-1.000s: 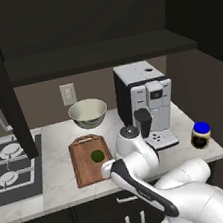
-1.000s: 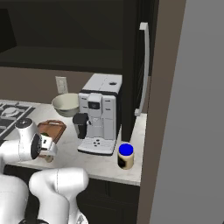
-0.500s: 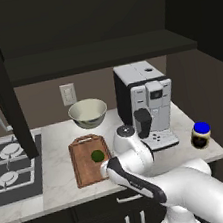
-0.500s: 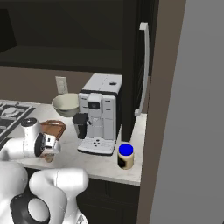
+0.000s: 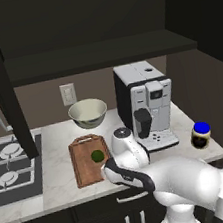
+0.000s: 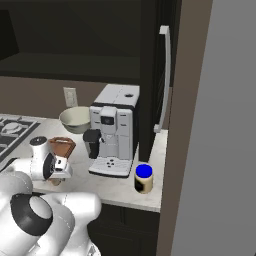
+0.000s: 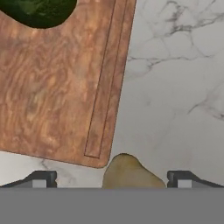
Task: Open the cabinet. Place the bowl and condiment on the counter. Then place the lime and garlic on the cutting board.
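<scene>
Marbled grey-white tabletop (image 5: 63, 184) runs below the dark cabinet (image 5: 85, 21), whose doors stand open over bare shelves. On the stone, the reddish-brown cutting board (image 5: 86, 163) lies with its handle toward the wall, and the lime (image 5: 97, 156) rests on it. In the hand view the lime shows at about 11 o'clock, the board's corner just short of the garlic (image 7: 129, 174), a tan bulb on the bare stone beside the board at 6 o'clock. The gripper (image 7: 112, 179) hangs low over the bulb with its fingers (image 7: 41, 178) spread wide, one tip on each side of it (neither seems to touch it). The cream bowl (image 5: 88, 113) sits near the wall behind the board, at its 12 o'clock. A white coffee machine (image 5: 144, 107) stands at the bowl's 3 o'clock, and the blue-lidded condiment jar (image 5: 201, 135) stands further right, near the tabletop's end
</scene>
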Controlling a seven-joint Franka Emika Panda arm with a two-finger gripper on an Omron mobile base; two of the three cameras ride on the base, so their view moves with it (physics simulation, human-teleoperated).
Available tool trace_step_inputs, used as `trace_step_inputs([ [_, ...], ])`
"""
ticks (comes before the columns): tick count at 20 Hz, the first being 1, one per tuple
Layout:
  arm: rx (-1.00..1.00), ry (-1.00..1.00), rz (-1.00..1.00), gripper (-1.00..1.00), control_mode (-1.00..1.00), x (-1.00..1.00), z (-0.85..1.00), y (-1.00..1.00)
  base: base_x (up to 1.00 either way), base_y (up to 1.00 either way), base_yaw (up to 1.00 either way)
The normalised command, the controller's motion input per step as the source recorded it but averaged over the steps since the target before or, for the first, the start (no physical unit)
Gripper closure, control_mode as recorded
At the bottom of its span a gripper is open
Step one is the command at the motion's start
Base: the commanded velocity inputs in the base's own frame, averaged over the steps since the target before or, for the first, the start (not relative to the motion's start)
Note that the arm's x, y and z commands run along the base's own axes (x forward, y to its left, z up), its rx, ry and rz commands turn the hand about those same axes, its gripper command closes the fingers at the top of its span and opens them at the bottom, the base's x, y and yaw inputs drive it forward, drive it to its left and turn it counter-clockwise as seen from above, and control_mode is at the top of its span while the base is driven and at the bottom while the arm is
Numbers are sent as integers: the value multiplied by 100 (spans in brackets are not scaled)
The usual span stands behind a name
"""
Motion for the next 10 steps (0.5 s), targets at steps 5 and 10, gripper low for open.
trace_step_inputs([
  [5, 0, 0, 0, -100, -100, 0, -59, -20, 0, 0, 0],
  [10, 0, 0, 0, 100, -100, 0, -47, -35, 0, 0, 0],
])
